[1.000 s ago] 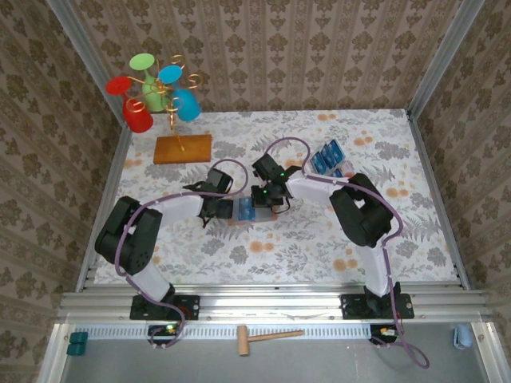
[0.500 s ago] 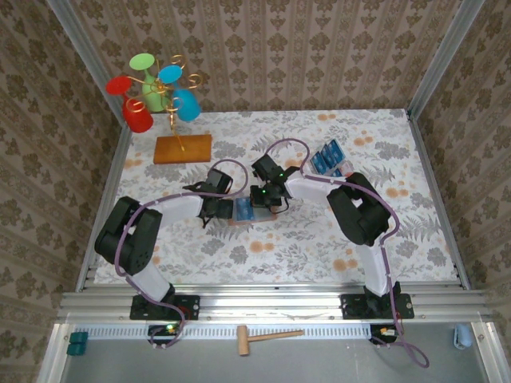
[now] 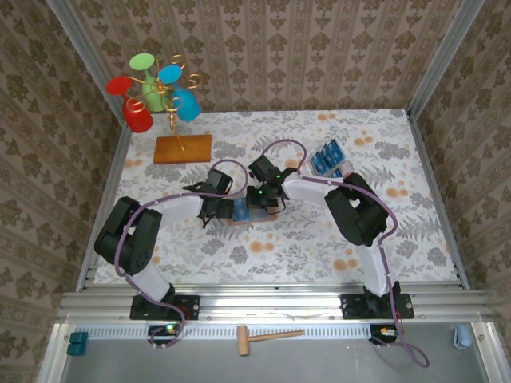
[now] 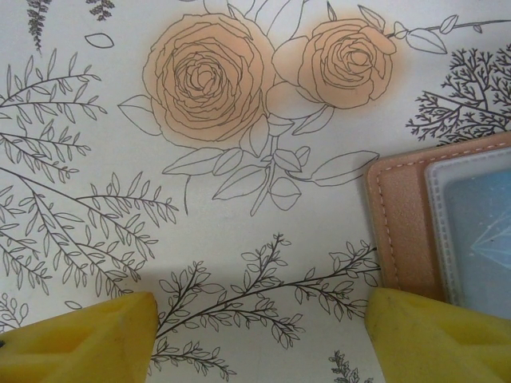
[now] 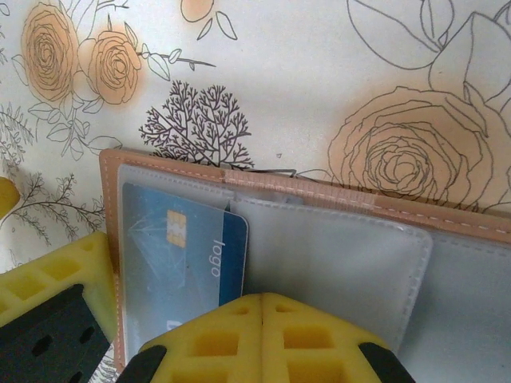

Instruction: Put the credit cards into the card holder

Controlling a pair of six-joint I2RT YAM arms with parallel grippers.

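Right gripper (image 5: 263, 303), fingers pressed together, hangs over the open tan-brown leather card holder (image 5: 335, 255). A thin blue rectangular credit card (image 5: 180, 255) sits in its clear sleeve (logo showing). Left gripper (image 4: 259, 335) is spread wide at the holder's edge.

Tan card holder (image 5: 335, 263) lies open flat on the tabletop (image 5: 319, 64); one blue credit card (image 5: 188, 255) sits tucked in its left grey pocket.

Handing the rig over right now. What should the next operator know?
Left gripper: open, low beside the card holder's edge.
Right gripper: shut, tips over the open holder, nothing visibly held.
Done: one credit card is in a clear pocket, with one edge sticking out.
Left: seat that card, then fetch the other cards stacked further back on the right and insert them.
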